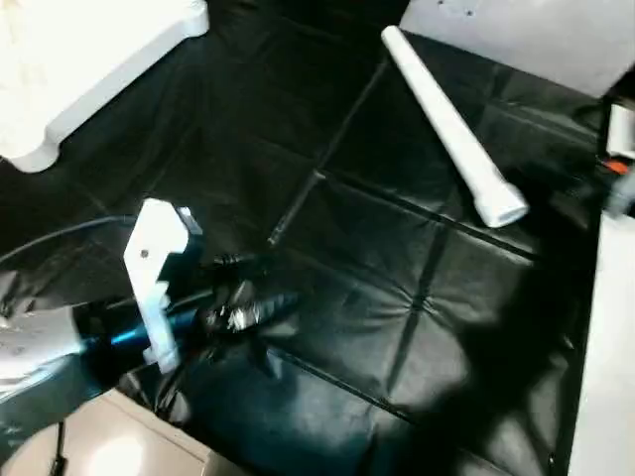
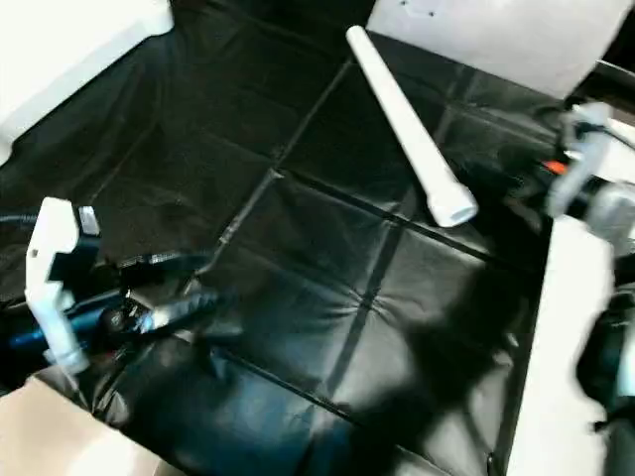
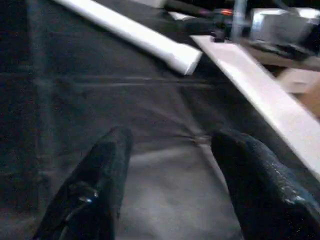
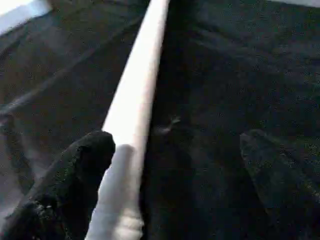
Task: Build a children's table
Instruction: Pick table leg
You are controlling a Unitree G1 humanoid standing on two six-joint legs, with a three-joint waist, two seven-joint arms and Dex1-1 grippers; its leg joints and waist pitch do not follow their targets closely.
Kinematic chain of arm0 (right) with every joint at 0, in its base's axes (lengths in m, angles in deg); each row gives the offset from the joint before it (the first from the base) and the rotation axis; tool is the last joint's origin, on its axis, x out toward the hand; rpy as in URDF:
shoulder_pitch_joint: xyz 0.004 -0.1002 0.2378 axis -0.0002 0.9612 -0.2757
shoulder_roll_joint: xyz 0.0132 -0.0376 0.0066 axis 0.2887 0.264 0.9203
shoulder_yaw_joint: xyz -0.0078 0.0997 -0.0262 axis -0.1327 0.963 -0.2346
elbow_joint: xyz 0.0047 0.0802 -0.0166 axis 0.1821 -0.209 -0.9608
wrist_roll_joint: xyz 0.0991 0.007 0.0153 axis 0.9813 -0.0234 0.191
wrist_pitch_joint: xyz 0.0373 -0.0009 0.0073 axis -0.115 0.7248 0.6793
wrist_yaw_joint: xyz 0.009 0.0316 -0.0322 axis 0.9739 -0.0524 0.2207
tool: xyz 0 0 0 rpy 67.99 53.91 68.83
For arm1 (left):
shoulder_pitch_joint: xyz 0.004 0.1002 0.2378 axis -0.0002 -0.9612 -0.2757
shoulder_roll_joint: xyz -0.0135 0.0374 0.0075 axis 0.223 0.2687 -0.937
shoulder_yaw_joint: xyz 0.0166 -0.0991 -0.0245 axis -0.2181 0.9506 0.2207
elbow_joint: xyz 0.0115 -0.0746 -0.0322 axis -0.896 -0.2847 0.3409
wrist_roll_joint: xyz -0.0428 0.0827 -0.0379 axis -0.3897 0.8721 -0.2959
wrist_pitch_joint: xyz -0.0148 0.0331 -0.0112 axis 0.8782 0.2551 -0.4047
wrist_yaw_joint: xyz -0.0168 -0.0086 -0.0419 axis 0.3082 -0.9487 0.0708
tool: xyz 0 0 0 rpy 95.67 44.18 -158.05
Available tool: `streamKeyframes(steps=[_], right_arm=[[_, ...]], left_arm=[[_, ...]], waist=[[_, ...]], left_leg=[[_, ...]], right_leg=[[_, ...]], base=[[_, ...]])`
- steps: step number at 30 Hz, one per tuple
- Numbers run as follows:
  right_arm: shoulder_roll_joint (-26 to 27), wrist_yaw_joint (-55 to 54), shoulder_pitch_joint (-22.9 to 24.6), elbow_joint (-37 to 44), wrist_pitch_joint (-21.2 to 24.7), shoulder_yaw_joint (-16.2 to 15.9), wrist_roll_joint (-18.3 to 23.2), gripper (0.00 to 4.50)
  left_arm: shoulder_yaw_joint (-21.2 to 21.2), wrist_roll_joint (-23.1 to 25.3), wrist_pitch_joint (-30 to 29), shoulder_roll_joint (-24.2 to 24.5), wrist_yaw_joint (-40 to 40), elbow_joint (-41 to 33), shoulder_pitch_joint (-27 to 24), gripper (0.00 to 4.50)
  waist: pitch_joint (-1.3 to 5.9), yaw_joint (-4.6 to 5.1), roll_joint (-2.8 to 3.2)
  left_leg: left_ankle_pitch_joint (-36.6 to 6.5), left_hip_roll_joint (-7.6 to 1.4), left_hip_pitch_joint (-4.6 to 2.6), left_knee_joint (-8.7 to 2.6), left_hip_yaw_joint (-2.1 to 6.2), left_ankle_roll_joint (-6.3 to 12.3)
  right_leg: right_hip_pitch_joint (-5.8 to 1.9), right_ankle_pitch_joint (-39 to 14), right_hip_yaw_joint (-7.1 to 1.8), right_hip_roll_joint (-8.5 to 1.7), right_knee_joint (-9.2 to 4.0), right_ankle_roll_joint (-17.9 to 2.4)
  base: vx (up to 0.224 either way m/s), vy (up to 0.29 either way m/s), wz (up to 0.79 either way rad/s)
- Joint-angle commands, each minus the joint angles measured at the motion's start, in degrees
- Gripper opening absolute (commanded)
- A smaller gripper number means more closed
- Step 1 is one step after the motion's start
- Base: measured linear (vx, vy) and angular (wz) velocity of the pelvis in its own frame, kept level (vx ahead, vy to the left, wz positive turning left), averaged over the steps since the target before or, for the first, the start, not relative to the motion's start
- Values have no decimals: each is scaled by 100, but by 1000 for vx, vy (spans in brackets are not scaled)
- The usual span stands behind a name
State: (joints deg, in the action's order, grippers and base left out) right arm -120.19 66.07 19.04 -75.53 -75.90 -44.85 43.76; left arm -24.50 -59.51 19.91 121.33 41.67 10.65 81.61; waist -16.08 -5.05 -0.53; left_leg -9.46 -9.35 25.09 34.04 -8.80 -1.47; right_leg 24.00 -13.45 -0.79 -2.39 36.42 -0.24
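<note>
Likely a lab: black creased floor sheet [image 1: 397,297] spread under the work.

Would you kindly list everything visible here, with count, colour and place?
Long tapered white plastic tube leg: one, white, lying on the black sheet, right of centre.
White plastic square table top: one, white, far left corner.
Flat grey panel: one, grey, far right, by the leg's narrow end.
Long white board: one, white, along the right edge.
Creased black floor sheet: one, black, under everything.
Left gripper: one, black fingers, open over bare sheet.
Right gripper: one, black fingers, open, one finger beside the leg.
</note>
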Motion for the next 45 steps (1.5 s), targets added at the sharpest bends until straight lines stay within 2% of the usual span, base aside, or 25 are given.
streamKeyframes(steps=[1, 2, 4, 5, 7, 11, 13, 14, 15, 17, 18, 19, 20, 24, 29, 32, 35, 36, 39, 40, 41, 42, 43, 44, 45], right_arm=[[118, -418, 237, 427, 152, 182, 145, 450], [330, -712, 463, 798, 182, 197, 129, 450], [768, -1265, 926, 1483, 187, 106, -16, 450], [906, -1477, 1048, 1670, 237, 73, -35, 450], [1138, -1814, 1243, 2002, 403, -36, -119, 450], [1495, -1905, 1644, 2869, 991, -273, 40, 450], [1648, -1614, 2036, 3763, 1527, -479, 320, 450], [1659, -1565, 2080, 3875, 1575, -508, 367, 450], [1742, -1287, 2379, 4700, 1915, -682, 751, 450], [1788, -1057, 2594, 5388, 2169, -822, 1178, 450], [1840, -954, 2775, 6127, 2535, -942, 1752, 450], [1841, -954, 2779, 6146, 2547, -944, 1767, 450], [1904, -981, 2920, 6891, 3041, -952, 2445, 450], [2064, -1091, 3034, 7610, 3662, -594, 3109, 450], [2028, -1594, 3362, 7886, 3660, -401, 2661, 450], [2151, -2335, 3597, 8211, 3717, -323, 2613, 450], [2473, -3184, 3920, 8667, 3753, -368, 2234, 450], [2600, -3376, 4012, 8795, 3739, -392, 2127, 450], [2845, -3702, 4201, 9028, 3577, -527, 1853, 450], [3072, -4068, 4381, 9142, 3517, -696, 1592, 450], [3194, -4238, 4484, 9188, 3498, -763, 1542, 450], [3341, -4446, 4608, 9237, 3477, -837, 1515, 450], [3358, -4471, 4623, 9242, 3473, -845, 1516, 450], [3424, -4572, 4716, 9310, 3482, -921, 1527, 450], [3483, -4642, 4799, 9373, 3482, -992, 1533, 450]], left_arm=[[-206, 466, 223, -101, -320, 67, -78, 312], [-301, 688, 346, -204, -512, 147, -71, 312], [-416, 963, 490, -388, -800, 285, -65, 312], [-470, 1058, 519, -434, -862, 324, -64, 312], [-556, 1179, 538, -455, -912, 364, -91, 312], [-765, 1380, 682, -499, -829, 356, -179, 312], [-857, 1478, 804, -532, -762, 367, -224, 312], [-861, 1485, 813, -529, -753, 369, -225, 312], [-882, 1496, 878, -519, -676, 387, -233, 312], [-879, 1476, 920, -496, -595, 396, -235, 312], [-868, 1480, 947, -462, -536, 403, -248, 312], [-868, 1481, 948, -461, -535, 403, -248, 312], [-859, 1529, 981, -430, -508, 404, -271, 312], [-834, 1611, 1049, -446, -499, 396, -334, 312], [-907, 1835, 1101, -526, -675, 410, -417, 312], [-978, 2034, 1142, -619, -845, 490, -415, 312], [-985, 2326, 1218, -852, -1208, 688, -281, 312], [-996, 2467, 1302, -940, -1347, 765, -227, 312], [-1028, 2722, 1412, -1125, -1606, 965, -130, 312], [-1143, 2987, 1461, -1167, -1770, 1170, -67, 312], [-1172, 3046, 1487, -1206, -1816, 1228, -51, 312], [-1200, 3096, 1527, -1269, -1859, 1288, -30, 312], [-1202, 3098, 1532, -1278, -1862, 1294, -27, 312], [-1239, 3108, 1521, -1267, -1833, 1277, -7, 312], [-1283, 3127, 1511, -1237, -1785, 1256, 2, 312]], waist=[[656, 13, -14], [677, 1, 50], [694, 11, 68], [750, 13, 101], [741, 13, 78], [741, 3, 110], [769, 15, 95], [781, 3, 109], [791, 17, 113], [800, 6, 110], [825, 18, 117], [817, 18, 108], [847, 22, 113], [856, 22, 135], [892, 33, 114], [958, 46, 82], [1004, 58, 92], [1030, 44, 126], [1079, 47, 122], [1112, 31, 166], [1123, 40, 214], [1102, -53, 34], [1090, -118, 12], [1106, -232, 7], [1091, -303, -18]], left_leg=[[695, -298, -256, -201, 1, 916], [814, -297, -245, -185, 7, 916], [813, -321, -259, -189, 2, 886], [889, -307, -267, -172, 8, 807], [759, -289, -249, -188, -1, 736], [75, -296, -282, -264, -6, 384], [-3, -292, -286, -279, -3, 316], [66, -307, -288, -280, 10, 310], [38, -293, -295, -284, 11, 297], [73, -292, -292, -284, 13, 318], [120, -287, -299, -282, 19, 323], [183, -280, -301, -285, 23, 340], [269, -277, -304, -278, 29, 354], [94, -268, -319, -308, 19, 191], [-613, -267, -370, -386, 26, -336], [-629, -246, -360, -381, 32, -393], [-609, -235, -352, -367, 16, -424], [-605, -237, -355, -364, 23, -439], [-656, -234, -335, -372, 33, -503], [-634, -191, -296, -342, 0, -368], [-761, -200, -520, -135, -260, -577], [-1080, -91, -375, -116, -283, -710], [-1193, -61, -306, -88, -256, -664], [-1393, -17, -321, 114, -167, -431], [-1366, 54, -229, 356, -65, -157]], right_leg=[[-342, 1339, -146, -419, -192, -2174], [-343, 1520, -150, -410, -172, -2139], [-322, 1561, -138, -403, -177, -2109], [-323, 1659, -126, -398, -151, -2075], [-330, 1516, -131, -400, -166, -2077], [-340, 602, -156, -417, -257, -1911], [-350, 497, -160, -410, -267, -1816], [-347, 616, -166, -418, -243, -1700], [-339, 578, -153, -406, -256, -1670], [-346, 658, -170, -411, -254, -1562], [-342, 705, -160, -407, -240, -1542], [-348, 752, -167, -402, -244, -1511], [-333, 785, -155, -390, -221, -1449], [-302, 409, -152, -389, -269, -1343], [-276, -607, -156, -409, -394, -1114], [-298, -739, -147, -417, -402, -1008], [-262, -794, -154, -400, -417, -872], [-257, -763, -152, -400, -410, -831], [-263, -641, -147, -378, -417, -681], [-291, -621, -197, -446, -429, -634], [-40, -1009, -476, -302, -596, -369], [-222, -1451, -725, -275, -602, -145], [-306, -1660, -868, -343, -638, -64], [-370, -2148, -1237, -504, -754, 83], [-466, -2411, -1603, -644, -845, 158]], base=[[0, 0, 0], [0, 0, 0], [0, 0, 0], [0, 0, 0], [0, 0, 0], [0, 0, 0], [0, 0, 0], [0, 0, 0], [0, 0, 0], [0, 0, 0], [0, 0, 0], [0, 0, 0], [0, 0, 0], [0, 0, 0], [0, 0, 0], [0, 0, 0], [0, 0, 0], [0, 0, 0], [0, 0, 0], [0, 0, 0], [3, 19, -19], [3, 19, -19], [17, 46, -49], [13, 100, -52], [13, 100, -52]])
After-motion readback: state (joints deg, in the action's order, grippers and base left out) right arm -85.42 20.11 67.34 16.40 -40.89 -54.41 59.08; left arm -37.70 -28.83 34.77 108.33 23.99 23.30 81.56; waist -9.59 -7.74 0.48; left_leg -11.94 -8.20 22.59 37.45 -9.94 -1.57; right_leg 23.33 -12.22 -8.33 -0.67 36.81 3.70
